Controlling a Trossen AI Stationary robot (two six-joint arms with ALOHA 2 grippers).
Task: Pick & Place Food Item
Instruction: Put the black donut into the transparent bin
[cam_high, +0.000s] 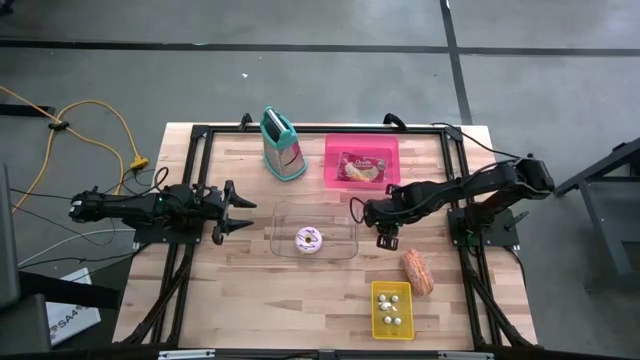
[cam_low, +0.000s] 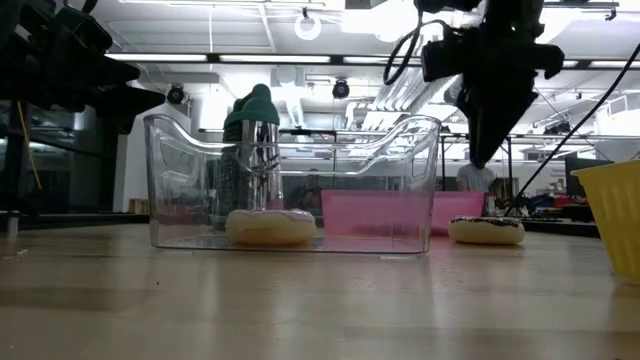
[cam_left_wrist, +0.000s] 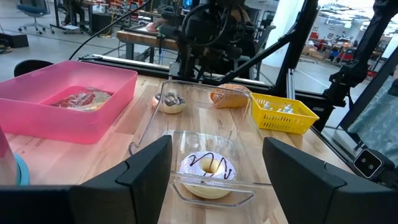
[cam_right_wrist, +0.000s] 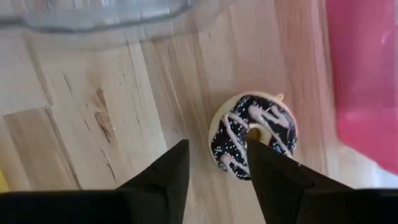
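Observation:
A chocolate-glazed donut (cam_right_wrist: 252, 137) with pale drizzle lies flat on the wooden table between the clear container (cam_high: 350, 228) and the pink bin (cam_high: 335, 165); it also shows in the low view (cam_low: 487, 230). My right gripper (cam_right_wrist: 214, 148) hangs above the donut, pointing steeply down, fingers open and clear of it (cam_low: 480, 155). In the high view the right gripper (cam_high: 386, 238) covers the donut. A pink-glazed donut (cam_high: 308, 240) rests on the container's floor. At the table's left, my left gripper (cam_high: 238, 210) is level and open on nothing.
A metal grater with a teal handle (cam_high: 283, 147) stands at the far side. The pink bin holds a wrapped snack (cam_high: 362, 168). A bread roll (cam_high: 418, 272) and a yellow basket (cam_high: 378, 325) of small pale pieces lie near the front right.

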